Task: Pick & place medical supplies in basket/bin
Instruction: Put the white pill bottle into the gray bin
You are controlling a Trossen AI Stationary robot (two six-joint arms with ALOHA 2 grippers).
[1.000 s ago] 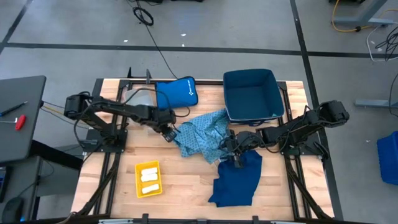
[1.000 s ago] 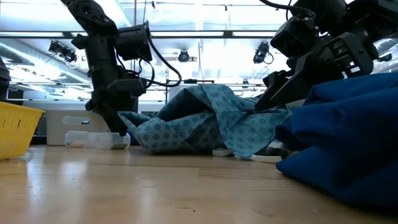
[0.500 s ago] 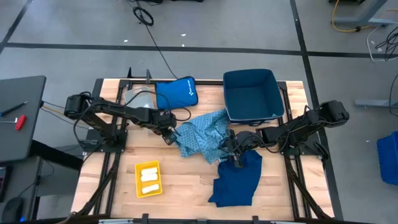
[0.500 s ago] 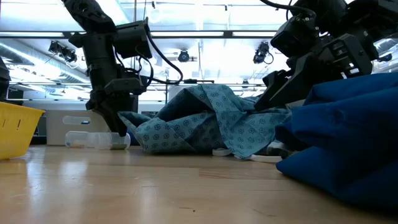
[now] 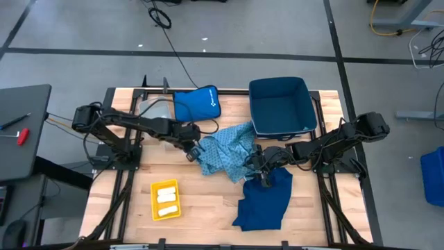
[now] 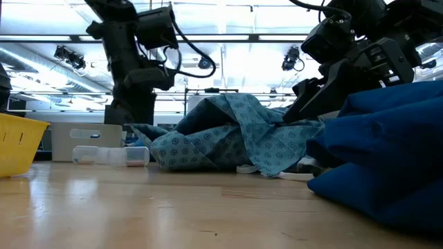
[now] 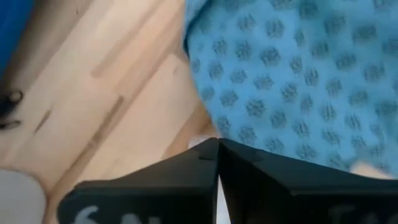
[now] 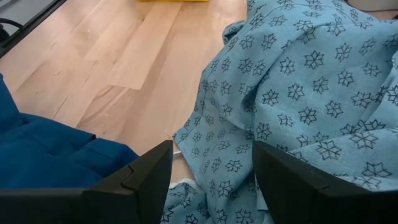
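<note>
The light-blue patterned garment (image 5: 225, 153) lies crumpled mid-table, beside the navy garment (image 5: 263, 205), which is spread toward the near edge. My left gripper (image 5: 194, 149) is shut at the patterned garment's left edge (image 7: 205, 106), a little above the table. My right gripper (image 8: 211, 186) is open and slants down over the place where the two garments meet. Nothing is between its fingers. White rolls (image 5: 166, 198) lie in a yellow bin (image 5: 154, 201). A clear vial (image 6: 111, 155) lies on the wood. My left gripper's shut fingertips (image 7: 208, 152) meet right at the patterned garment's left edge (image 7: 214, 127), coming steeply from above. The fingers themselves hide the spot, so I cannot tell whether a layer of cloth is pinched between them. The garment still rests on the table.
A navy basket (image 5: 253, 104) stands at the far right of the table. The royal-blue pouch (image 5: 196, 104) lies at the far middle, next to a clear plastic piece (image 5: 156, 110). Bare wood shows near the front left.
My left gripper has shut, risen, and shifted a little toward the table's right, onto the patterned garment's left edge. The garment has not visibly lifted.
</note>
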